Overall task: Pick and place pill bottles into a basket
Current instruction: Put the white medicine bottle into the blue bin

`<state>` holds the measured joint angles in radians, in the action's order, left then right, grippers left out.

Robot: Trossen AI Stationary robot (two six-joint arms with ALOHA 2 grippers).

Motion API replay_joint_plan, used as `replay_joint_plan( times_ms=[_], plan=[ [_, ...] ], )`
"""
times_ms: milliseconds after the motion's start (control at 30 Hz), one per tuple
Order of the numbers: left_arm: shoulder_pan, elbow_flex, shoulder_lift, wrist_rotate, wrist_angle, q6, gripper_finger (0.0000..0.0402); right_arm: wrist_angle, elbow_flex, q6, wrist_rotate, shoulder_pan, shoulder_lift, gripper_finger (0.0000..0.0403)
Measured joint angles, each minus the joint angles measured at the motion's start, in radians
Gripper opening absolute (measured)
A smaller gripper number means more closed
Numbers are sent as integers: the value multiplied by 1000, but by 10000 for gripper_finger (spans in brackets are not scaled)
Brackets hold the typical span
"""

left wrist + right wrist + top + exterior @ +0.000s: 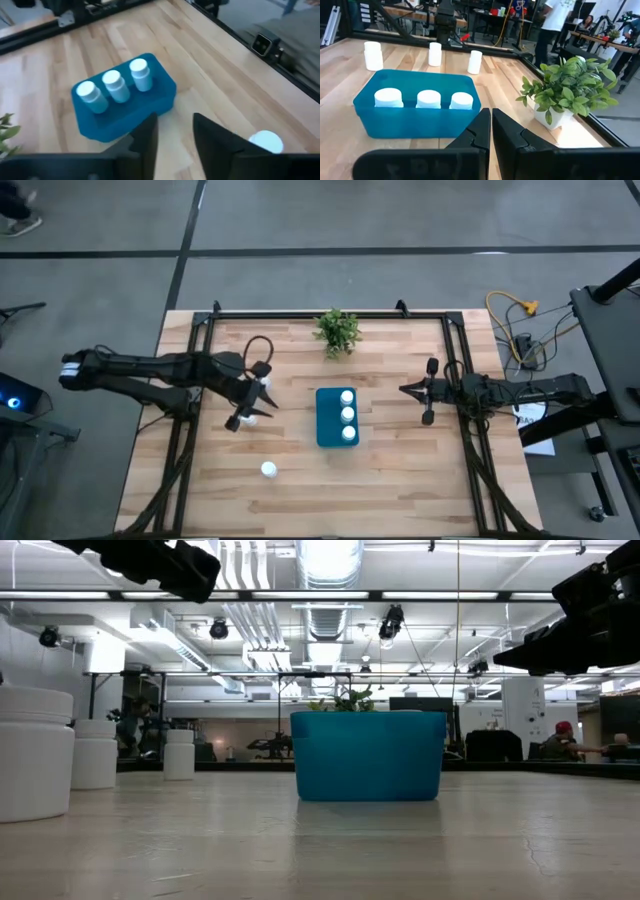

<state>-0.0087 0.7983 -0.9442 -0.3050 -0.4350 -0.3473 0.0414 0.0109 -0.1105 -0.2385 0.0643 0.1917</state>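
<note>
Nearest bottle: a white pill bottle (268, 470) stands alone on the tabletop (400, 480), toward the front edge and well apart from everything else.
Left hand: the left hand (247, 406) hovers left of the basket, fingers (150, 132) parted by a narrow gap, with nothing seen between them in its wrist view.
Bottles by the left hand: white shows at the fingers from above; the right wrist view shows three loose bottles (434, 54) standing beyond the basket, though which one sits closest to the hand I cannot tell.
Basket: the teal basket (324, 430) sits mid-tabletop, and three bottles (347, 413) stand in a row inside it along one side.
Right hand: the right hand (428, 391) waits right of the basket, fingers pressed together, empty.
Plant: a small green plant (337, 331) in a white pot stands at the far edge, behind the basket.
Step in hand: likely reaching for the next loose bottle with the left hand.
Doing it well: open wider than the bottle, come down centred over the cap, grip the body below the cap, lift clear of the rim, and release over the bare side.
Materials: smooth, rigid white plastic cylinders with round caps; smooth basket with rounded corners; pale planked wood with visible grain.
</note>
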Motion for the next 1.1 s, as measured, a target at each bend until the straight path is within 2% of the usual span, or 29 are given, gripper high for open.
replay_joint_plan(
  times_ms=[267,433,567,800,1100],
  plan=[
    [-70,67,-59,0,-63,2,216,0,0,0,0,0,0,8],
    [-121,112,-103,11,-80,49,253,0,0,0,0,0,0,8],
    [-162,153,-143,16,-98,106,266,0,0,-1,0,0,0,8],
    [-278,249,-224,29,-211,121,268,0,0,-1,1,0,0,8],
    [-428,363,-328,200,-370,134,268,0,0,4,2,0,0,8]
  ],
)
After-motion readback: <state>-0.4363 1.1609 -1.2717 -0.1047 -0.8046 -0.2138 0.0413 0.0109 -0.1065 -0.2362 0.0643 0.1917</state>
